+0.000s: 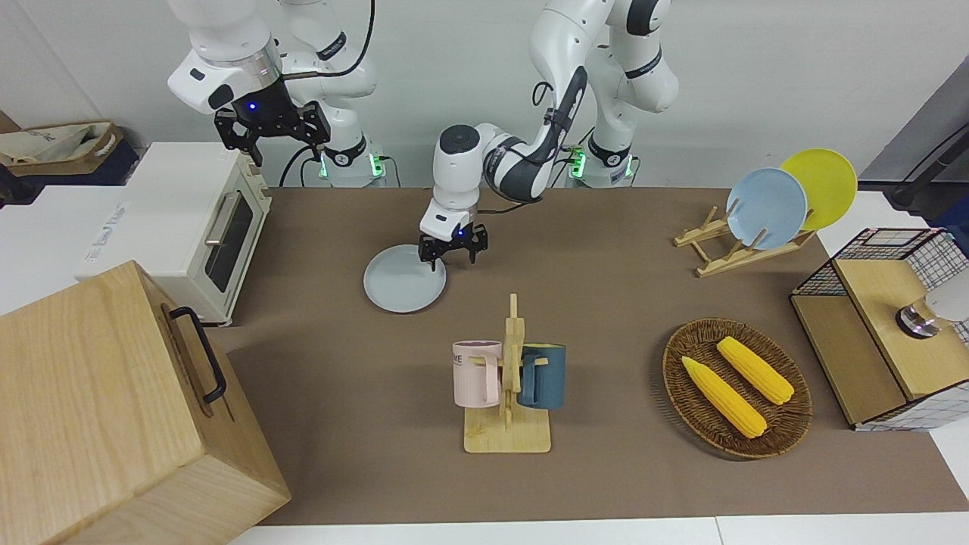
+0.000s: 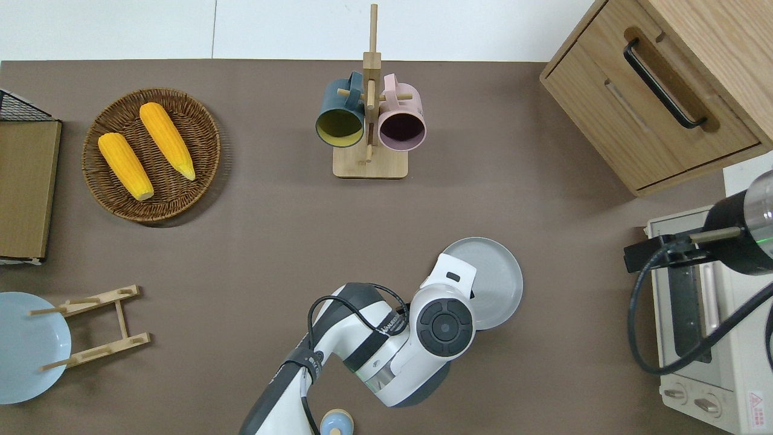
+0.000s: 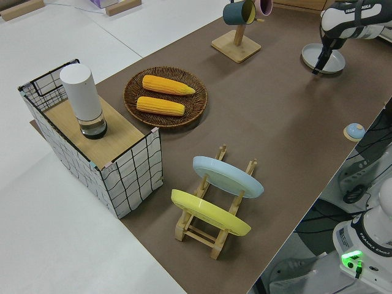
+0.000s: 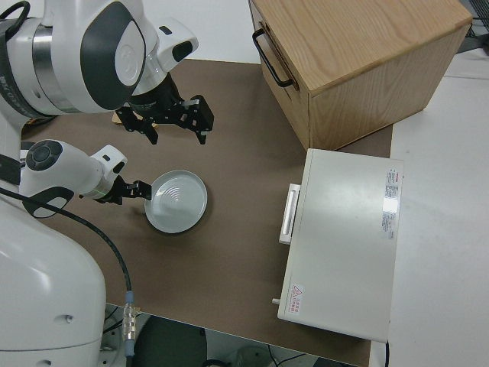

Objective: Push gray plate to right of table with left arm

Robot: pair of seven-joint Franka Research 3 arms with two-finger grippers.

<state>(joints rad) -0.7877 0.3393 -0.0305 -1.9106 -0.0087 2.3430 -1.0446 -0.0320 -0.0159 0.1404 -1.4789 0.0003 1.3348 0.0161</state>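
left gripper (image 1: 453, 255) is down low at the gray plate (image 1: 403, 287), right at the rim on the side nearer the robots and toward the left arm's end of the worktop (image 1: 606, 303). its fingers (image 1: 433, 261) point straight down and stand wide apart, nothing between them; whether the tips actually touch the rim is hard to call, since the overhead view has the wrist covering that spot. in the right side view the gripper (image 4: 130, 189) sits just beside the plate's (image 4: 177, 201) edge.

the plate lies flat on the brown top, near the middle of the worktop, shifted toward the right arm's end. the white toaster oven (image 1: 198, 227) stands at that end, well apart from the plate, with the big wooden cabinet (image 1: 113, 409) farther from the robots than the oven.

the mug rack (image 1: 511, 378) with a pink mug (image 1: 477, 372) and a dark blue mug (image 1: 542, 375) stands farther from the robots than the plate. toward the left arm's end sit the wicker basket (image 1: 787, 439) with two corn cobs (image 1: 723, 397), and a wooden plate rack (image 1: 738, 246) carrying a sky-blue plate (image 1: 766, 207) and a yellow plate (image 1: 821, 185).

the left arm (image 2: 386, 344) reaches in bent across the worktop. right arm is parked, its gripper (image 1: 271, 129) with fingers spread wide and holding nothing.
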